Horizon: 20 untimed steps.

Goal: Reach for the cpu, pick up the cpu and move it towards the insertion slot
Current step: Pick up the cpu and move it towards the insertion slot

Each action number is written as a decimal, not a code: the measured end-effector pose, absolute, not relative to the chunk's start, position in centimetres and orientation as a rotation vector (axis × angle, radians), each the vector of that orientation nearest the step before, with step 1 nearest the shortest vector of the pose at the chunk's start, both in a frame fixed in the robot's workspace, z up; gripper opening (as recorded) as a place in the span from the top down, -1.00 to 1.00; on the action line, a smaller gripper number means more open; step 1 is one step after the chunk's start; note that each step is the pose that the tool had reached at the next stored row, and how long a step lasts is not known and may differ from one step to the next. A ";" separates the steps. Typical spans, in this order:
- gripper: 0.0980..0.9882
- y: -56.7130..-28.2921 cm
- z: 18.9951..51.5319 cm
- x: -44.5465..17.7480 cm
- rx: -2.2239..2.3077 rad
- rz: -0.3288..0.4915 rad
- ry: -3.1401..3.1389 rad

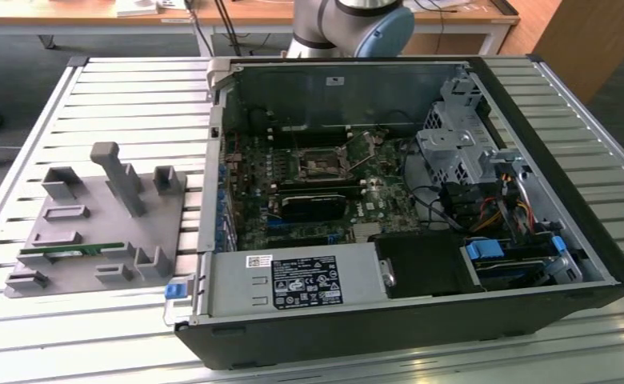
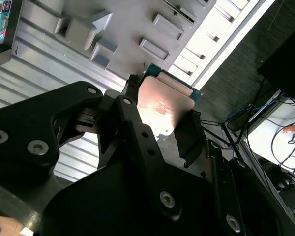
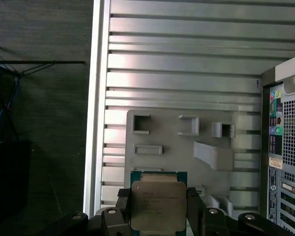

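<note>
Still mostly open, the gripper (image 3: 158,220) had the cpu (image 3: 156,202) pinched by two opposite edges between its black fingers (image 3: 195,204). In both wrist views I saw the chip's silvery lid facing the cameras, with a strip of its green rim showing past the lid. In the second wrist view the cpu (image 2: 165,102) sat level in the gripper (image 2: 162,123), one finger (image 2: 189,133) pressed on each side.

Through the first wrist view, the chip hung over the near edge of the grey fixture plate (image 3: 172,150), outside the computer case (image 3: 285,162), whose rear panel stood just beside the plate. Slatted aluminium table (image 3: 187,64) lay beneath both.

From the exterior view, the insertion slot (image 1: 320,166) sat uncovered on the green circuit board (image 1: 248,172) inside the opened case, well apart from the fixture plate (image 1: 94,220) on the exterior view's left. A black rectangular block (image 1: 312,206) lay just nearer than the slot. On the plate's near side I could pick out a green memory stick (image 1: 72,250) lying in its holder. At the far side of the table stood the arm (image 1: 355,24).
</note>
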<state>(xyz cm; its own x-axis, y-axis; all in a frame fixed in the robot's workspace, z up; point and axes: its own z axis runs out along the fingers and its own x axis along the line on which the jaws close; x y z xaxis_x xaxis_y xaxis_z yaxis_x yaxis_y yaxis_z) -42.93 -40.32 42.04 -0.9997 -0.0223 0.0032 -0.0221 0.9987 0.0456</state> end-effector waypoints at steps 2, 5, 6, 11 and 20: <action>0.00 -40.3 42.0 -42.7 0.035 -0.072 -3.137; 0.00 -40.3 42.0 -42.4 0.035 -0.072 -3.137; 0.00 -40.3 42.0 -42.3 0.035 -0.072 -3.137; 0.00 -40.3 42.0 -41.9 0.035 -0.072 -3.137; 0.00 -40.3 42.0 -40.4 0.035 -0.072 -3.137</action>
